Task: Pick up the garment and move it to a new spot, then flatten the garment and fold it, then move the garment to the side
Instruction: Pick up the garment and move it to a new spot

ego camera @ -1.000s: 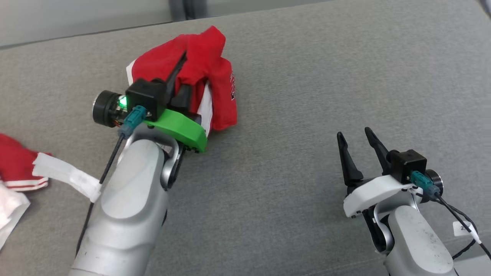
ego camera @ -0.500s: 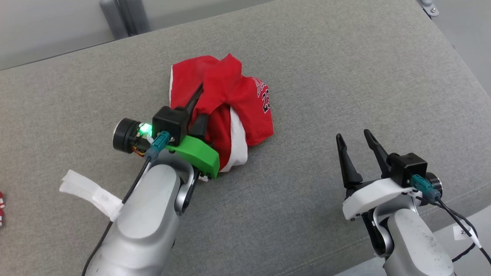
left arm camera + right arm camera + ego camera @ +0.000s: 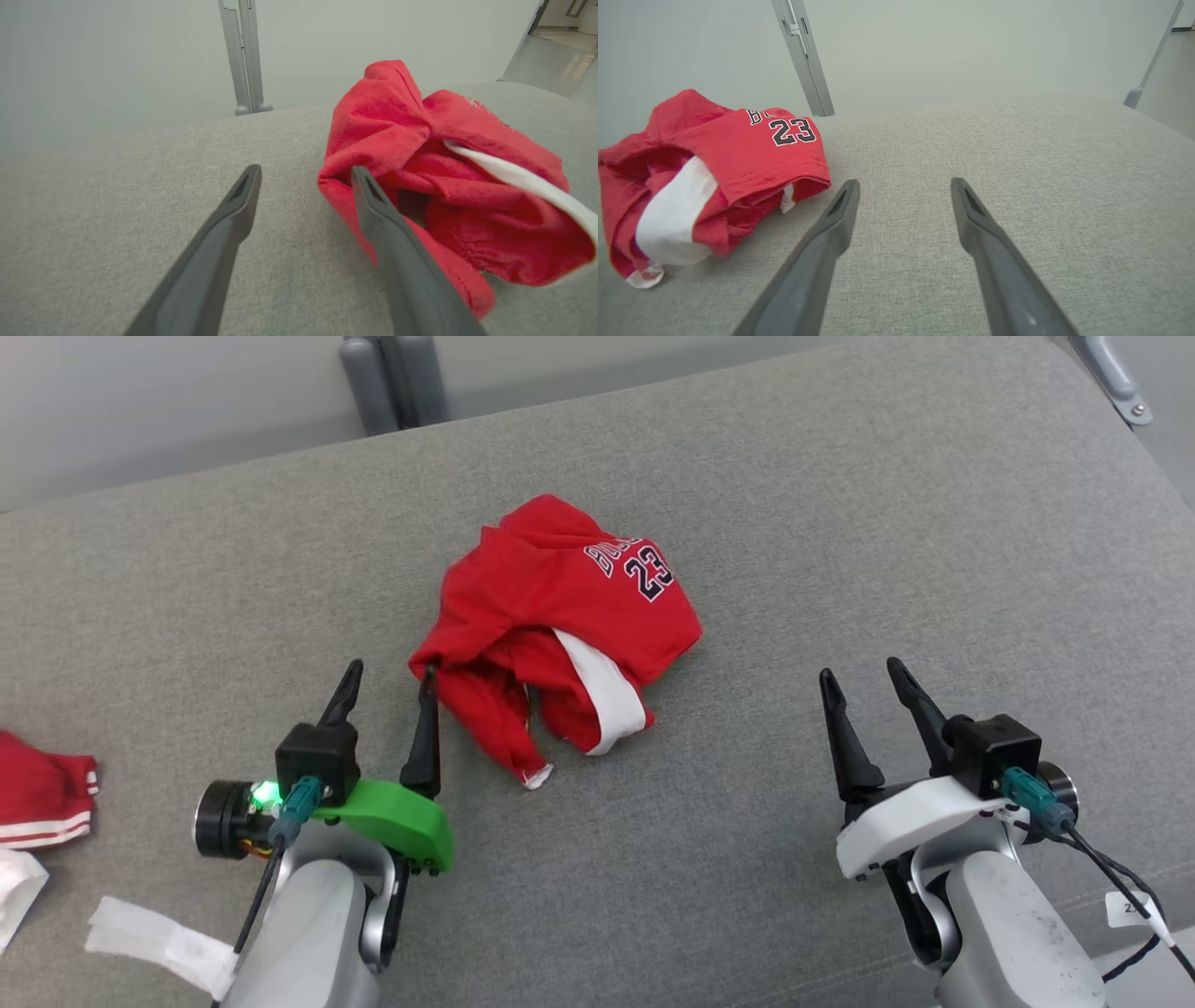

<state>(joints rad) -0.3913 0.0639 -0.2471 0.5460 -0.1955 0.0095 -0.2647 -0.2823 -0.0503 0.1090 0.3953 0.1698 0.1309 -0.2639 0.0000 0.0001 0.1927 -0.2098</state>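
Garment lies crumpled, lettering partly folded under; left hand and right hand gape empty.

Bright, even, diffuse light, seemingly from above, soft faint shadow under the near edge of the red garment, grey cushion evenly lit, head view sharp, 2 wrist views wide-angle with bowed edges, near fingers softly blurred, pale background wall hazy

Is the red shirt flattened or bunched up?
Bunched up: the red shirt lies in a crumpled heap on the grey cushion, layers overlapping.
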